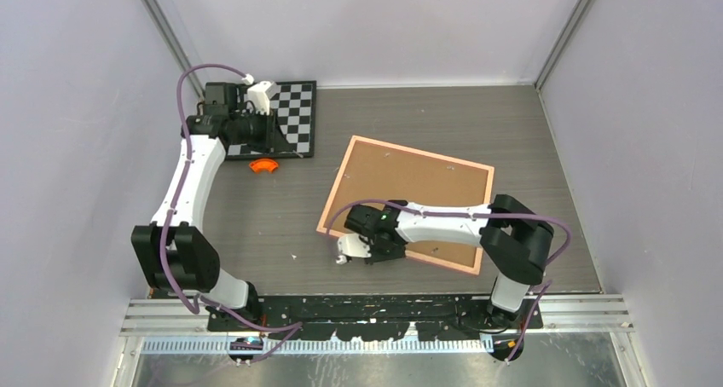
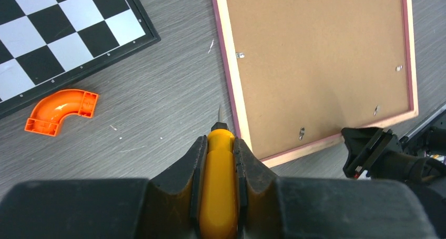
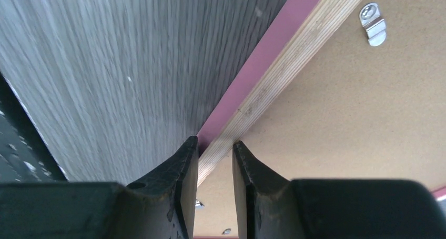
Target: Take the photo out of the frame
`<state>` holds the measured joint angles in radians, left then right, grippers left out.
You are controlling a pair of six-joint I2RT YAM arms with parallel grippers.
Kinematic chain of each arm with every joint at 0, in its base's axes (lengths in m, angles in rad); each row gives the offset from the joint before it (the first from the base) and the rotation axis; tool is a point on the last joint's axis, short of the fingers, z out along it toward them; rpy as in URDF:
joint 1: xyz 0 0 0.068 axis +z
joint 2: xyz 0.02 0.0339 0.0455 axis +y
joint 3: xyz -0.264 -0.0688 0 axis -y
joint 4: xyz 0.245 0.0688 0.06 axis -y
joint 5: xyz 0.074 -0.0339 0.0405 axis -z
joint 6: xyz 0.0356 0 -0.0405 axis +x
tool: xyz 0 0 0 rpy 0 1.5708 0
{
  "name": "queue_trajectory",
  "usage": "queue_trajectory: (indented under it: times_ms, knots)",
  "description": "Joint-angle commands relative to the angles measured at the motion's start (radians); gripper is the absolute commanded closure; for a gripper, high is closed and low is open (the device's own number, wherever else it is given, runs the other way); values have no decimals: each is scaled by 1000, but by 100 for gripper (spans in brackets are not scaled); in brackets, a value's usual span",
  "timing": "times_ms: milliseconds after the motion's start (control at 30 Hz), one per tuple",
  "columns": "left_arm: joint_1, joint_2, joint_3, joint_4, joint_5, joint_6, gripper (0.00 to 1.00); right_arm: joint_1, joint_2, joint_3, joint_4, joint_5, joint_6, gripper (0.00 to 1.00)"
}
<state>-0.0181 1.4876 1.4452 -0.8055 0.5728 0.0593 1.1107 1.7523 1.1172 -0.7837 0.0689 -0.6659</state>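
Your left gripper [image 2: 219, 141] is clamped on a yellow tool handle [image 2: 218, 191], at the bottom centre of its wrist view. Your right gripper [image 3: 214, 147] has its jaws pinching the frame [image 3: 273, 76] by its pink rim, near the middle of the frame's lower edge in the top view. You'll find the frame lying back up, centre-right on the table [image 1: 256, 225], well apart from the chessboard [image 1: 294, 114] and orange elbow [image 1: 263, 166] at upper left.

left arm [image 1: 189, 178] reaching forward, left end effector [image 2: 219, 139] clamping yellow-handled tool [image 2: 218, 197], right end effector [image 3: 215, 144] low, narrowly parted
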Motion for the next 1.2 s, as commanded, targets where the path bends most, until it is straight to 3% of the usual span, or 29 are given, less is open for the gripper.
queue_trajectory:
  times_ms: [0, 33, 133, 267, 300, 500, 667, 833, 1000, 1167]
  knots:
    - [-22, 17, 8, -2, 30, 46, 100, -1, -97, -44, 15, 117, -146, 80]
    - [-34, 22, 8, -3, 21, 56, 100, -1, -104, -42, 26, 129, -130, 78]
    - [-91, 38, 11, -5, -19, 88, 100, -10, -127, -11, 30, 134, -52, 56]
    - [-181, 93, 58, -49, -89, 170, 100, -100, -220, 41, 29, 22, 72, 3]
    - [-203, 112, 73, -61, -110, 189, 100, -143, -244, 58, 22, -19, 98, 1]
    - [-320, 201, 130, -61, -212, 257, 100, -504, -371, 112, -26, -277, 265, 1]
    - [-403, 279, 187, -47, -280, 274, 100, -802, -450, 34, -45, -339, 336, 0]
    - [-463, 364, 230, -8, -354, 286, 100, -1065, -450, -13, -114, -402, 305, 1]
    - [-493, 427, 282, -3, -382, 289, 100, -1217, -384, -26, -165, -415, 281, 3]
    - [-511, 469, 308, 8, -408, 293, 100, -1238, -287, -31, -208, -390, 268, 5]
